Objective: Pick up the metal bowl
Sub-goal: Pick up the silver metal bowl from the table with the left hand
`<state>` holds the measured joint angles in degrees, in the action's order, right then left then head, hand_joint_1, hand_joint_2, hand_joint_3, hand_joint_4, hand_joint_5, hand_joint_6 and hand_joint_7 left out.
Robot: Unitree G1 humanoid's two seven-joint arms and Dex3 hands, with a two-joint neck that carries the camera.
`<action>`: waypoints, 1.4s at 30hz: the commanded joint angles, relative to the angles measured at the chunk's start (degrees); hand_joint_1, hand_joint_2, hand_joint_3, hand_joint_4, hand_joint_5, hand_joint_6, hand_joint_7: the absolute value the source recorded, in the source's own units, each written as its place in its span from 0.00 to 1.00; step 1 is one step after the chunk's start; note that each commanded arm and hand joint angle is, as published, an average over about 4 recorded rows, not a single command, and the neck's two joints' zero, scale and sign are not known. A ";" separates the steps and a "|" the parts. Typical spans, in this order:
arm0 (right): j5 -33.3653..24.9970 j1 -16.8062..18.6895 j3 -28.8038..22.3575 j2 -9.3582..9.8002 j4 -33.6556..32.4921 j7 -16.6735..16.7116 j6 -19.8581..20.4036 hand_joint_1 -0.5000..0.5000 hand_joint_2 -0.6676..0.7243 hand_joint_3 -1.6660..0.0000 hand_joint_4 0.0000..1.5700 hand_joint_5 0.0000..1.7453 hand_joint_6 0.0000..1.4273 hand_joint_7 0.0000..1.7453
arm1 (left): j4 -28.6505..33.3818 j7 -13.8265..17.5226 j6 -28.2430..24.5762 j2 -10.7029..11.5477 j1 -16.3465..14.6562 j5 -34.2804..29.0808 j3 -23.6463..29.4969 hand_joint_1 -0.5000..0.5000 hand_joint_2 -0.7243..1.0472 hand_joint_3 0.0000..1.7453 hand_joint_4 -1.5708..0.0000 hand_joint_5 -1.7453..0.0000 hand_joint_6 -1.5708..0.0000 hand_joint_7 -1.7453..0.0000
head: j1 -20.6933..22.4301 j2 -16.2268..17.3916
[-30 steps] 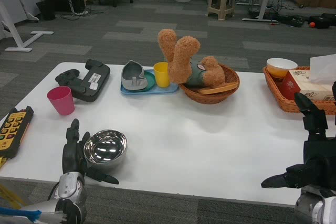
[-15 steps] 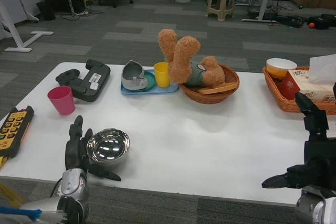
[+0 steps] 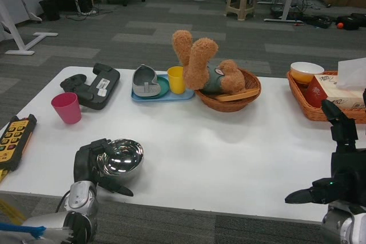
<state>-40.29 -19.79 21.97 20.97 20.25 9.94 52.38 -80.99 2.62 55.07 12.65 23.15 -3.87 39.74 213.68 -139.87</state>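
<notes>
A shiny metal bowl (image 3: 120, 158) sits near the table's front left edge, tilted slightly toward the right. My left hand (image 3: 91, 166) wraps its left side, fingers curled over the left rim and the thumb stretched along the table under the bowl. My right hand (image 3: 338, 164) hovers at the front right corner with its fingers apart and nothing in it.
A pink cup (image 3: 67, 108), a black game controller (image 3: 92, 86) and a yellow-keyed remote (image 3: 14, 137) lie left of the bowl. Behind are a blue tray (image 3: 161, 92) with a yellow cup (image 3: 176, 80), a wicker basket (image 3: 229, 92) with a plush bear, and another basket (image 3: 320, 104).
My left hand's fingers have curled from upright onto the bowl's rim. The bowl has shifted slightly right and tipped. The right hand has stayed put.
</notes>
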 commanded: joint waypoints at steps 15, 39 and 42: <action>-0.23 0.81 -0.09 0.56 -0.56 0.08 0.53 0.69 0.95 0.90 0.20 0.39 0.00 0.32 | -0.40 -0.16 -1.11 1.32 0.23 0.12 -0.98 0.00 1.00 0.10 0.08 0.00 0.00 0.04 | 0.33 0.74; -0.23 0.90 0.09 0.56 -0.56 0.08 0.53 0.67 0.95 0.90 0.20 0.37 0.00 0.32 | 13.20 0.41 -0.49 0.64 0.74 -3.33 -5.66 0.00 1.00 0.24 0.00 0.00 0.00 0.04 | 0.24 1.11; -0.23 0.90 0.09 0.56 -0.56 0.08 0.53 0.67 0.95 0.88 0.20 0.35 0.00 0.32 | 15.95 0.52 -0.54 0.62 0.76 -6.50 -8.76 0.00 1.00 0.29 0.00 0.00 0.00 0.04 | 0.13 1.02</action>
<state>-40.31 -19.59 22.07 21.06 20.22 9.94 52.42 -66.59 3.00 54.34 13.27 24.06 -8.86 32.21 213.84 -138.83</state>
